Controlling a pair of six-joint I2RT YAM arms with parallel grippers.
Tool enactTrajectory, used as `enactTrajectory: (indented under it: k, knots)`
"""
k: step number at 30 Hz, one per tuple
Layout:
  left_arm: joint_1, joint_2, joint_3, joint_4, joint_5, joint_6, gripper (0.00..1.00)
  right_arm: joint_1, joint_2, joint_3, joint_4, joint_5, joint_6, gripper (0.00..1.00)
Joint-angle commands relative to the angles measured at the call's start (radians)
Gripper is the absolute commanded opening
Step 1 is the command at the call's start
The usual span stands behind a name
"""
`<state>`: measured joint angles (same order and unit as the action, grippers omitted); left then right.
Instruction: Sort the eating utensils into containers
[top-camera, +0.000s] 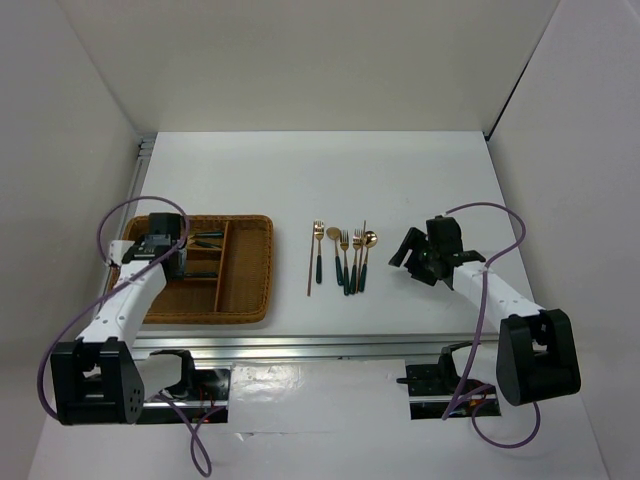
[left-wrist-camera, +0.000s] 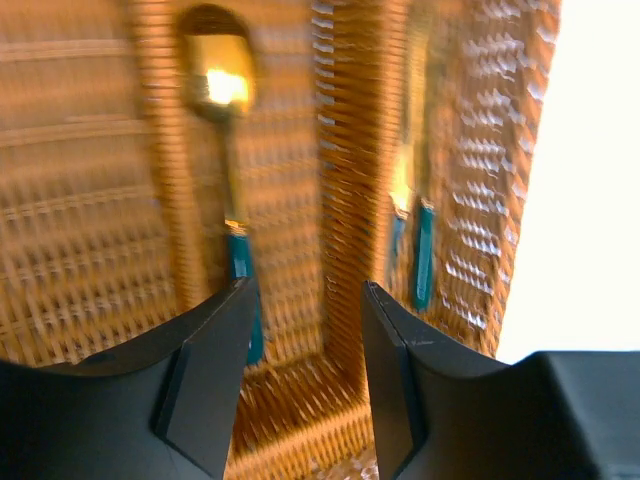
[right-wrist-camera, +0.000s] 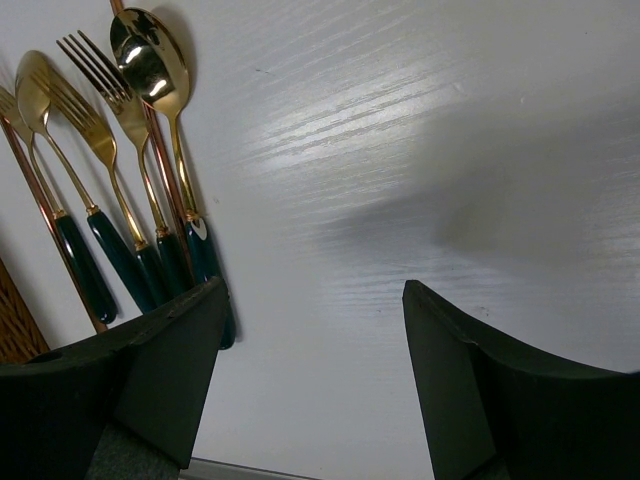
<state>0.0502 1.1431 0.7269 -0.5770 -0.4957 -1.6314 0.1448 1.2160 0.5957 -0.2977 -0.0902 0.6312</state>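
While the wicker tray (top-camera: 250, 295) is sitting at left with a few sorted utensils (left-wrist-camera: 425, 250) in its compartments, the left gripper (left-wrist-camera: 305, 300) is hovering over it, jaws parted, holding nothing. The right gripper (right-wrist-camera: 312, 295), likewise spread and empty, is hanging beside the loose row (top-camera: 345, 262) on the table (top-camera: 300, 180). I'd say the next pick is coming, calling for a drop onto the nearest spoon (right-wrist-camera: 150, 60).
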Motion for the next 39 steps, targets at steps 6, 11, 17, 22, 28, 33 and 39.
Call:
enactTrajectory:
  k: [6,11,17,22,28,33,39]
  knots:
    - [-0.058,-0.13,0.049,0.42,0.426,0.53,0.59,-0.007,-0.007,-0.005,0.055,-0.008,-0.01,0.78]
    - [-0.28,-0.062,0.135,0.566,0.488,0.717,0.6,-0.007,0.002,-0.014,0.065,-0.017,-0.01,0.78]
    - [-0.588,0.185,0.288,0.543,0.47,0.85,0.6,-0.007,-0.032,-0.014,0.045,-0.006,-0.01,0.78]
    - [-0.713,0.435,0.396,0.499,0.387,0.823,0.55,-0.007,-0.079,-0.014,0.009,0.032,-0.01,0.78]
    - [-0.734,0.564,0.396,0.528,0.397,0.775,0.51,-0.007,-0.128,-0.023,-0.027,0.084,-0.01,0.8]
    - [-0.744,0.685,0.451,0.539,0.437,0.789,0.48,-0.007,-0.104,-0.014,-0.027,0.075,-0.01,0.81]
    - [-0.753,0.744,0.485,0.56,0.471,0.8,0.46,-0.007,-0.079,-0.005,-0.018,0.075,-0.019,0.81]
